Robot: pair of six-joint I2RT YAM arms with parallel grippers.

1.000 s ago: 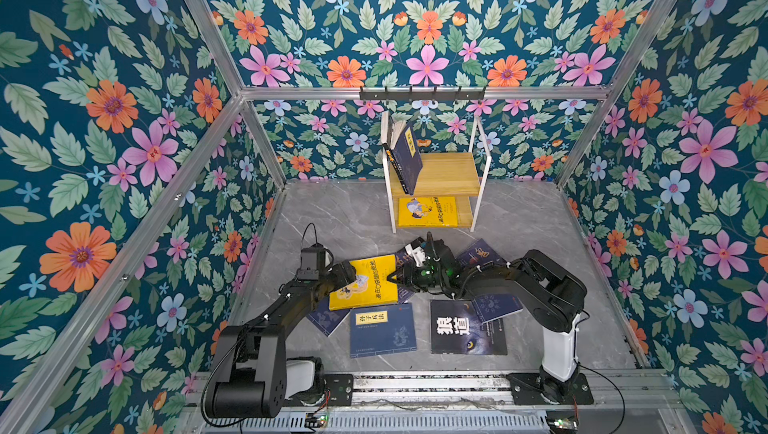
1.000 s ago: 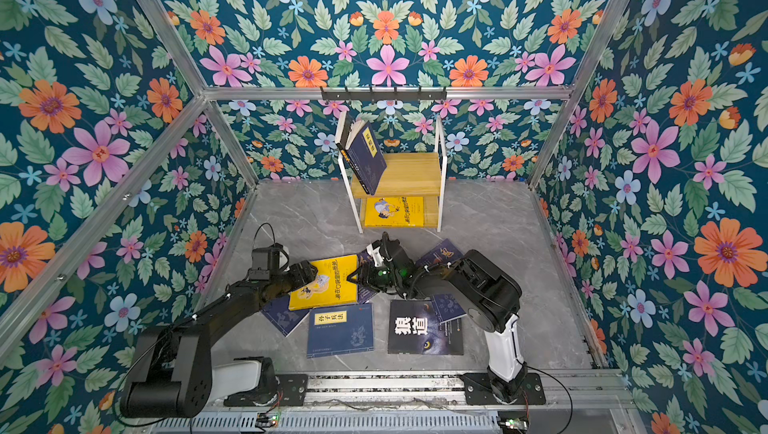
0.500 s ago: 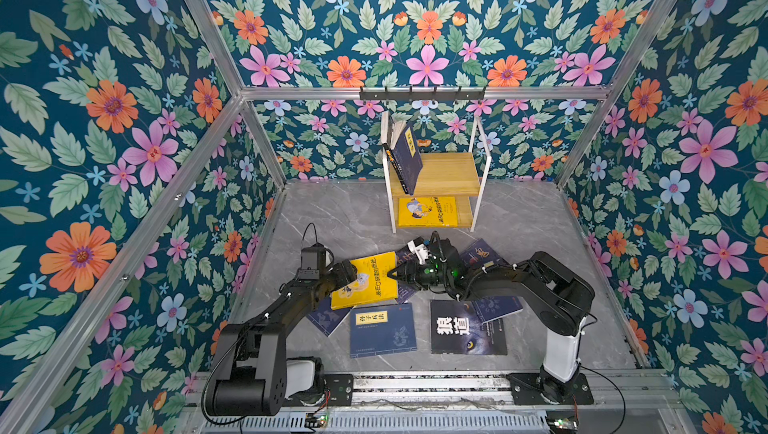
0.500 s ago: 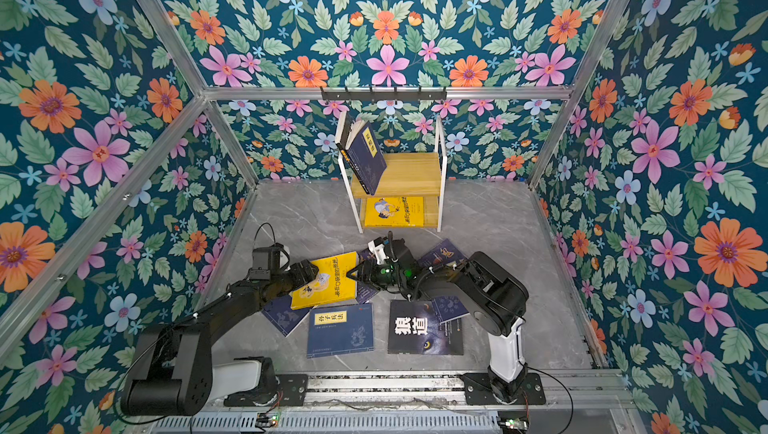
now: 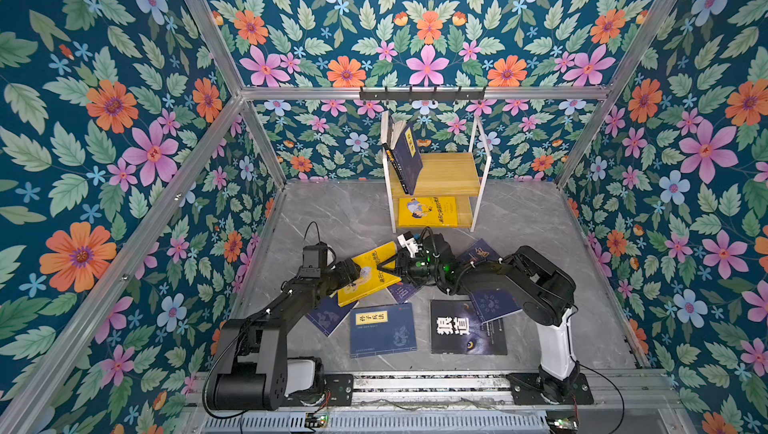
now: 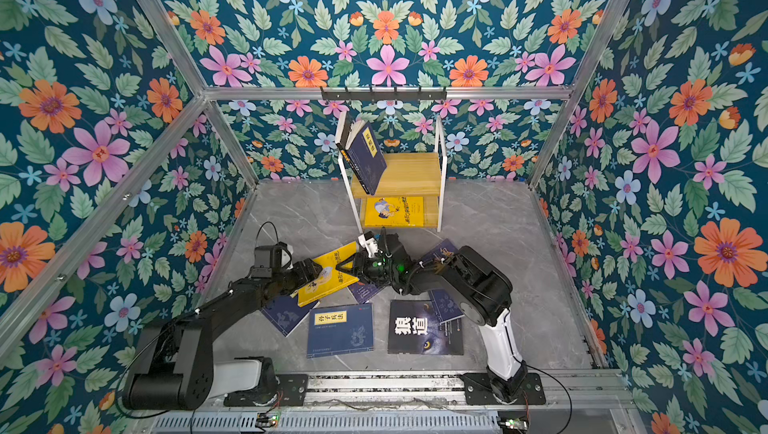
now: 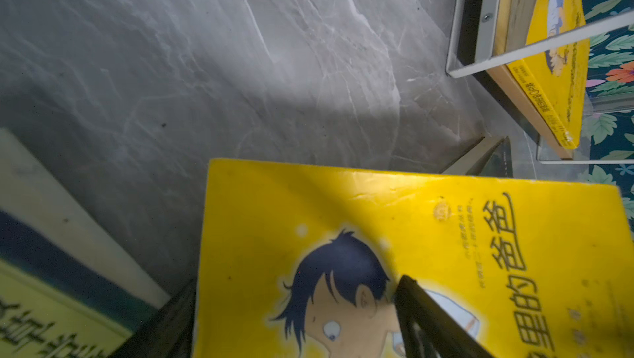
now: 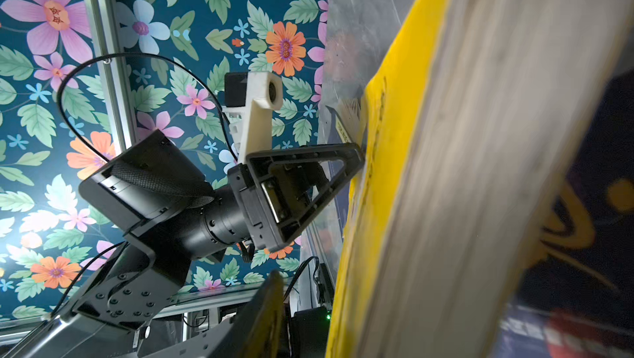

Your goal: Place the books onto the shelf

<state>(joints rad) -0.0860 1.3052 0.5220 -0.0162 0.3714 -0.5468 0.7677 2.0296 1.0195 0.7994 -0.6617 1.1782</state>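
Paperback (image 5: pixel 368 276), yellow, cartoon-boy cover: propped at a tilt off the worktop (image 5: pixel 332 220), between both end effectors.

Left end effector (image 5: pixel 353 273): jaws wide apart, one fingertip (image 7: pixel 418 308) on the cover, nothing clamped.

Right end effector (image 5: pixel 392 266): at the opposite edge, page block close against its camera. Jaws partly apart, grip not determinable.

Shelf (image 5: pixel 451 172): near, just beyond right end effector. Navy books (image 5: pixel 409 157) leaning on upper board, second yellow book (image 5: pixel 428 211) flat on lower.

Other books (image 5: pixel 382 330): loose on worktop, under and behind both end effectors.

Hazard, probable: slip and flop back onto the books beneath, from an unsure right-side hold plus a mere press on the left. Possible cover crease from fingertip pressure.
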